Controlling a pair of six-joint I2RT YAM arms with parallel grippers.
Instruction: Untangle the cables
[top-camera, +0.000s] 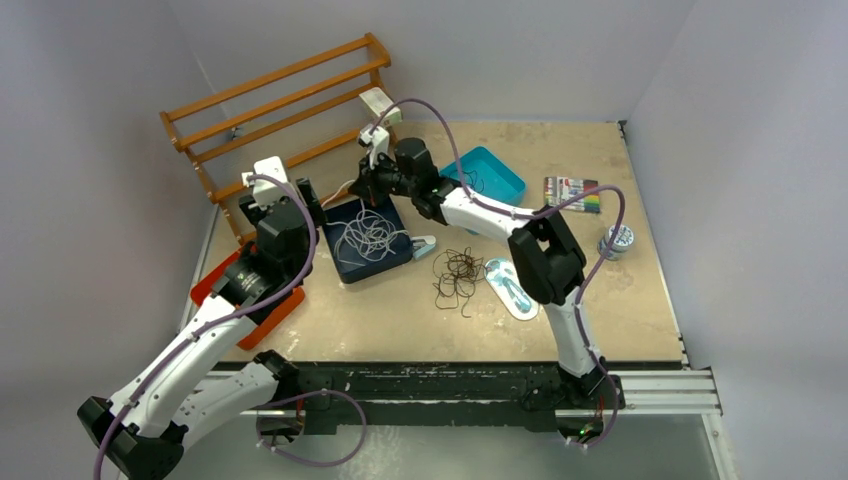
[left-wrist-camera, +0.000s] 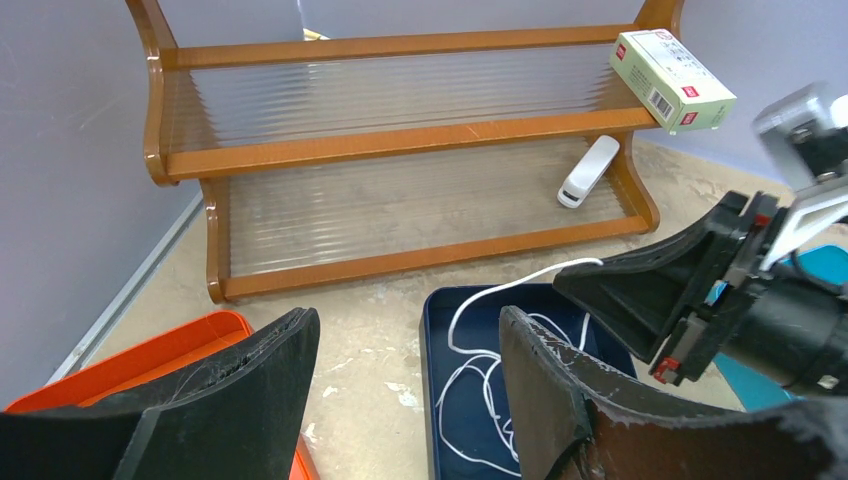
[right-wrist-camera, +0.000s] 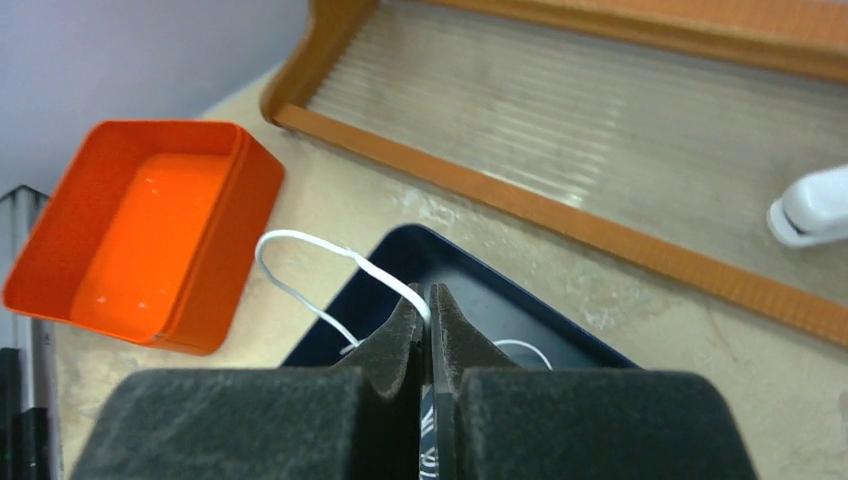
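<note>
Orange plastic tray sits furthest left, just left of the left gripper and partly under that arm. The left gripper hangs with its 2 fingers spread wide and nothing between them. It is aimed past the near corner of a navy rectangular tray toward a slatted wooden rack. I judge it waits there to take a second hold on the cord if one is needed.

Just right of its fingers, inside the navy tray, the thin white cord lies in loose overlapping loops, a roundish heap with no clear long axis. 1 strand climbs from the heap toward the far rim and into the right gripper, which is clenched on it at the very fingertips. From that pinch a loop arcs out to the gripper's left and curls back toward the tray, so the held stretch runs roughly crosswise to the fingers. Pinching at the tips seems meant to lift this 1 cord alone.

Back along the right arm, well apart from its fingers, the dark cords lie on the bare tabletop in 1 wiry clump. The clump is slightly longer toward the arm bases, and a stray loop trails that way.
</note>
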